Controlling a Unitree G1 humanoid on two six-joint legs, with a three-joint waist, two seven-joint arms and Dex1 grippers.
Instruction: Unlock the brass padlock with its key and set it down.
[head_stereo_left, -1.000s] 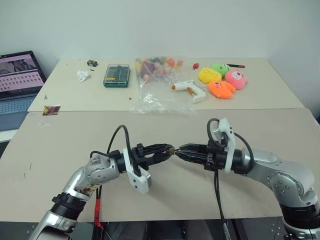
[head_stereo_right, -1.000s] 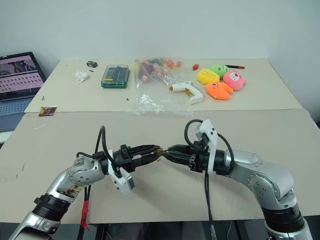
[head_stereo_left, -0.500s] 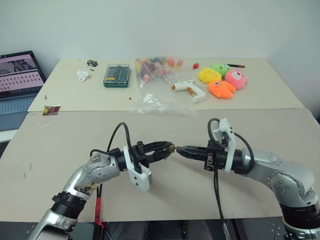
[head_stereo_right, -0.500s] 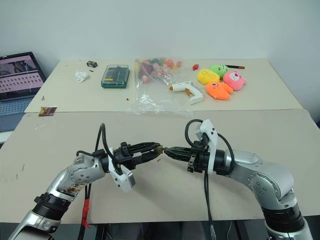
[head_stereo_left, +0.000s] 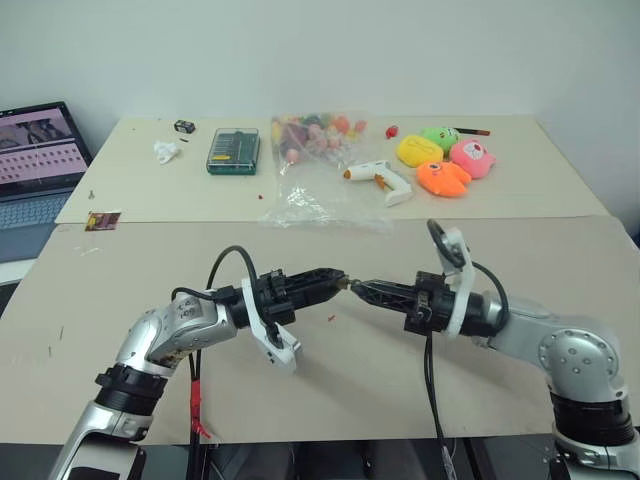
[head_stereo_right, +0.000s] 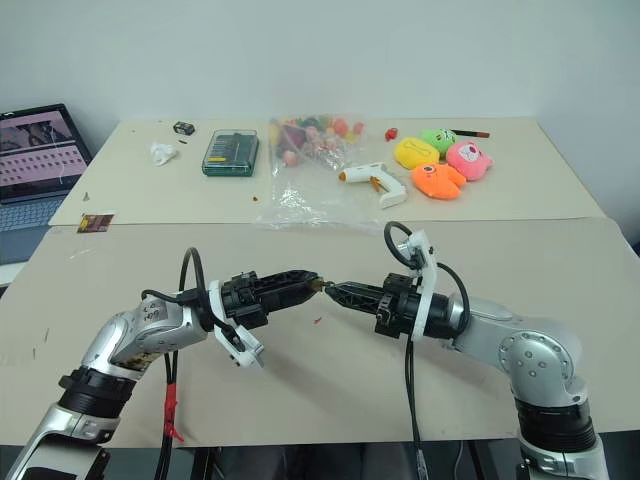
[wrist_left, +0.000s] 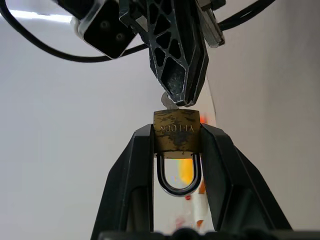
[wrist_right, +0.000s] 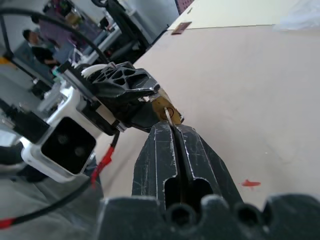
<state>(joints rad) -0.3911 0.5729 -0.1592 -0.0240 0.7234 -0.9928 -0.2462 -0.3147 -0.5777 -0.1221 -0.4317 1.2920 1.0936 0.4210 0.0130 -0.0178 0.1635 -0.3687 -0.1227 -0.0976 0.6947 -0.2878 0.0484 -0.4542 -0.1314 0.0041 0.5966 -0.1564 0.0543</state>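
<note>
Above the near table (head_stereo_left: 120, 300), mid-air between the two arms: brass padlock (wrist_left: 176, 131) clamped in the left gripper (head_stereo_left: 338, 281) jaws, body pinched between both fingers (wrist_left: 131, 175), shackle loop sitting back in the gap between them. Key (wrist_right: 169, 116) stuck in the padlock's bottom face, thin silvery blade visible. Right gripper (head_stereo_left: 356, 288) jaws pressed together on the key, tip to tip with the left gripper. Both grippers roughly level, pointing at each other, clear of the table surface. Small red fleck (head_stereo_left: 331, 319) on the table just below the meeting point. On the far table: green screwdriver set (head_stereo_left: 233, 150), clear plastic bag (head_stereo_left: 315, 175) of colourful bits, white glue gun (head_stereo_left: 380, 178), plush toys (head_stereo_left: 445, 160) in yellow, green, pink, orange. Laptop (head_stereo_left: 35, 160) open at far left.
</note>
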